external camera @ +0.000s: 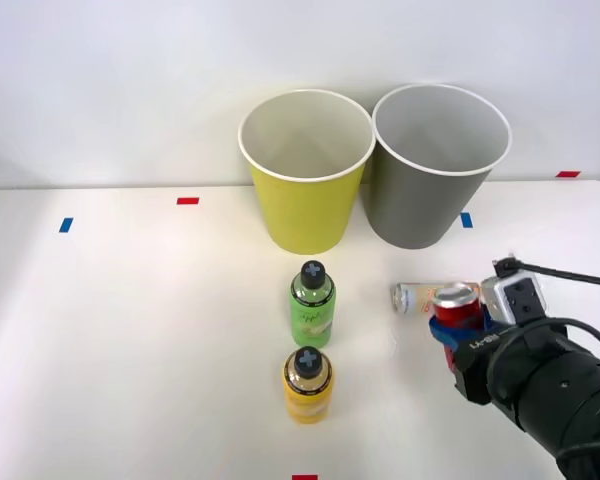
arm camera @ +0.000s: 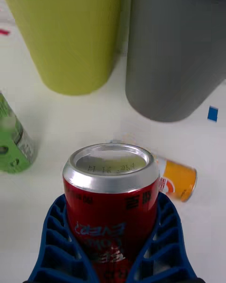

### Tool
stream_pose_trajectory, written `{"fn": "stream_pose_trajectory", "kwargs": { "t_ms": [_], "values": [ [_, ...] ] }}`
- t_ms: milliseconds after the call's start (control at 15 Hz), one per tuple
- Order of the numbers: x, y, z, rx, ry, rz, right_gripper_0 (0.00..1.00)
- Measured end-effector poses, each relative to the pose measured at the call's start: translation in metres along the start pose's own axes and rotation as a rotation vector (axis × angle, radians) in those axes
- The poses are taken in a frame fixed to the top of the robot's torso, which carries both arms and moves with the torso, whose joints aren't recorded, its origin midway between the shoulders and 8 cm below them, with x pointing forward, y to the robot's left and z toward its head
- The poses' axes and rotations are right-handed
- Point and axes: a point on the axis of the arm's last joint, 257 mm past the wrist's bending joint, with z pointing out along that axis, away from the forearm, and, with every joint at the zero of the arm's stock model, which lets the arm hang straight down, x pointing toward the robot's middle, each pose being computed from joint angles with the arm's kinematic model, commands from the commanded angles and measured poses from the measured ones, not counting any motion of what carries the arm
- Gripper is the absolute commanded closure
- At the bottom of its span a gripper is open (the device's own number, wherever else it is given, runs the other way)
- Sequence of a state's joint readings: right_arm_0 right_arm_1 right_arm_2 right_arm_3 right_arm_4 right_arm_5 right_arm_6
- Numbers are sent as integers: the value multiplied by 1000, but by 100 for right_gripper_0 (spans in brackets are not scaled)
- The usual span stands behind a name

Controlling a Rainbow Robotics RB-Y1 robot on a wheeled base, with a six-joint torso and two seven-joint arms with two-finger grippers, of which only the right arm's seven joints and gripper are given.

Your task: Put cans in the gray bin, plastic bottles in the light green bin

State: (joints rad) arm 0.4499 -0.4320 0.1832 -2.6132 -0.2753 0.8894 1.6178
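Blue ribbed fingers (arm camera: 56, 236) of the right gripper (external camera: 458, 335) were clamped around the upright red can (arm camera: 112, 203), above the white table (external camera: 130, 330). Just beyond the gripper lay the orange and silver-white can (arm camera: 176, 181) on its side. Farther beyond stood the gray bin (external camera: 435, 180), touching the light green bin (external camera: 305, 175); green bottle (external camera: 312, 305) and yellow bottle (external camera: 307, 385) stood well apart, to the gripper's left

Red can (arm camera: 110, 207), blue ribbed tool (arm camera: 113, 264)
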Motion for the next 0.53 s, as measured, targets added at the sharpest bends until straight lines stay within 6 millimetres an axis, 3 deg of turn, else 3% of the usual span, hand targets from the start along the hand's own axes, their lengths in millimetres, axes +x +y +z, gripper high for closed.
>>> {"fn": "stream_pose_trajectory", "kwargs": {
  "t_ms": [267, 533],
  "values": [
    [-93, 5, -6, -39, -310, 54, 100],
    [-163, -13, -5, -31, -471, 48, 100]
  ]
}}
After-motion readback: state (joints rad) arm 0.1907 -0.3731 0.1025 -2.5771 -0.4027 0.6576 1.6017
